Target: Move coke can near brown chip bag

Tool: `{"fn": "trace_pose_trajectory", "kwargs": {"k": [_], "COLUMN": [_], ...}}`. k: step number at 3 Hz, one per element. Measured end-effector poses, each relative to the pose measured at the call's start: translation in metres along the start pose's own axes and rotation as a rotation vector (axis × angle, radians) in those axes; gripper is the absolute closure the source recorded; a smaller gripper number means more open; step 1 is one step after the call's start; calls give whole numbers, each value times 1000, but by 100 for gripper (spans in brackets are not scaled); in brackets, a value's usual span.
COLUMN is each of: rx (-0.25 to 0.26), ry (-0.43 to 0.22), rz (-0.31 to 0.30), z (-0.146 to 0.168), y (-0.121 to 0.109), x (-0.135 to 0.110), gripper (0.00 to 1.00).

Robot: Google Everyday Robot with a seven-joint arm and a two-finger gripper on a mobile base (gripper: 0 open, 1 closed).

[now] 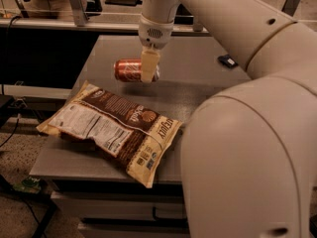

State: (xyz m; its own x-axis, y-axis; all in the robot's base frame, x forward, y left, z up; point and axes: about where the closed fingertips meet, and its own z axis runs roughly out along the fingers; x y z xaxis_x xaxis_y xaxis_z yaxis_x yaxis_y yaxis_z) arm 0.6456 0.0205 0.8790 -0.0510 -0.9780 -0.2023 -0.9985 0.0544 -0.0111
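The coke can (130, 70) is red-orange and lies sideways in the air, held above the grey table (208, 63). My gripper (149, 67) is shut on the coke can, its cream finger across the can's right end. The brown chip bag (113, 125) lies flat on the table's front left, dark brown panel up with a white nutrition label. The can hangs just above and behind the bag's far edge, apart from it.
A small dark packet (228, 61) lies on the table at the back right. My large white arm (247, 133) fills the right side and hides much of the table. A rail and dark furniture (59, 24) stand behind the table. The table's front edge (99, 175) is near the bag.
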Motion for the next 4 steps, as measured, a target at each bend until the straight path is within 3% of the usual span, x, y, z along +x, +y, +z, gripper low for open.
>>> {"fn": "trace_pose_trajectory", "kwargs": {"k": [1,2,4], "rx": [-35,-65,-94], "ry": [7,12,6], "rz": [-51,-71,-74], "z": [7,17,31], "y": [22,36,46], "x": [4,8,14], "gripper": [100,85,39]}}
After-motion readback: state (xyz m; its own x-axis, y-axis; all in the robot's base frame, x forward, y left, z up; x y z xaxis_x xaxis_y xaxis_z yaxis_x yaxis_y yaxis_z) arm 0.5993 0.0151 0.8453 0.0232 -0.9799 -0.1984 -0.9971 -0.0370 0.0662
